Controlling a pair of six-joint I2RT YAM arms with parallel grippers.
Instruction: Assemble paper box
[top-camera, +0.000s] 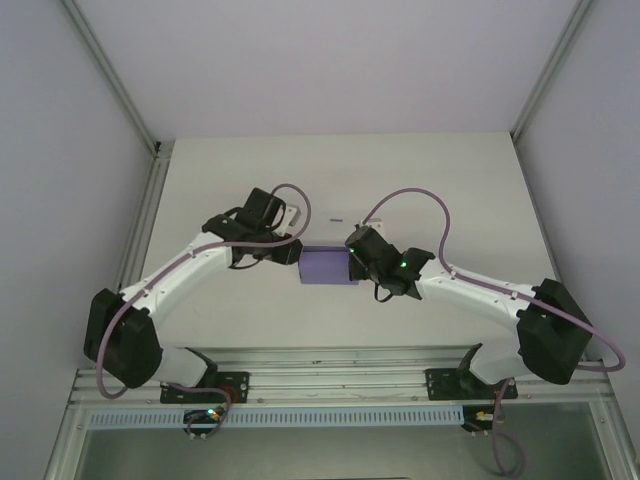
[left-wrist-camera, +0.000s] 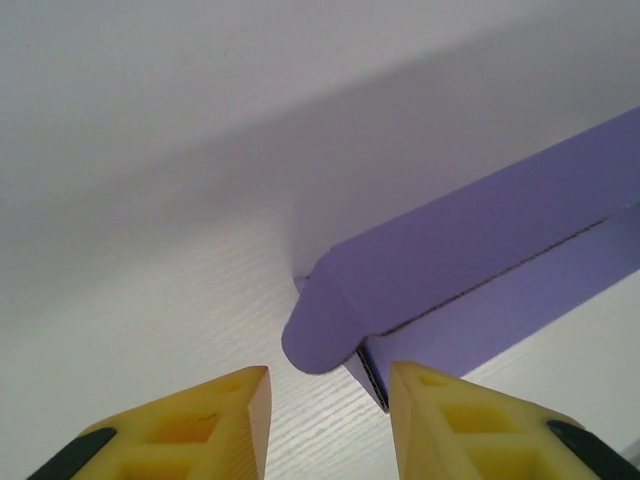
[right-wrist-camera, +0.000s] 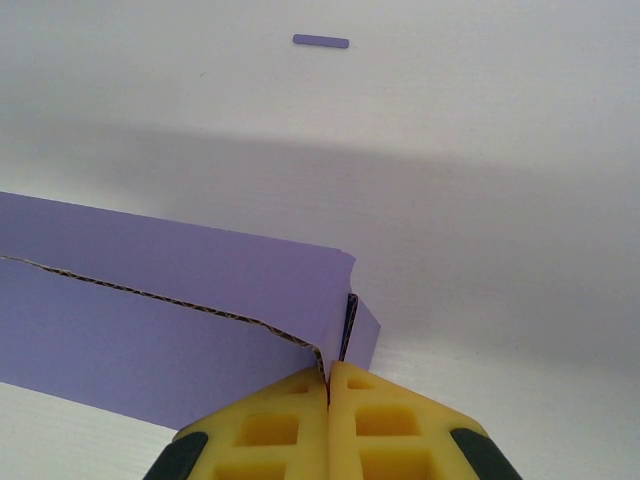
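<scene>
You have the paper box (top-camera: 327, 267) folded up at mid-frame, its rounded flap (left-wrist-camera: 320, 340) untucked; the right gripper (right-wrist-camera: 328, 366) pinches its corner, and the left gripper (left-wrist-camera: 328, 372) stands part-open.

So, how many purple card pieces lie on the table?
1: a small strip lying apart just beyond the paper box, which is held above the table. More may be hidden.

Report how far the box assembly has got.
Done: the paper box is folded into a rectangular body held above the table. In hand: the right gripper is shut on the card at one end corner; the left gripper stands open just short of the rounded end flap. To do: that flap sticks out untucked, and a seam along the body gapes.
</scene>
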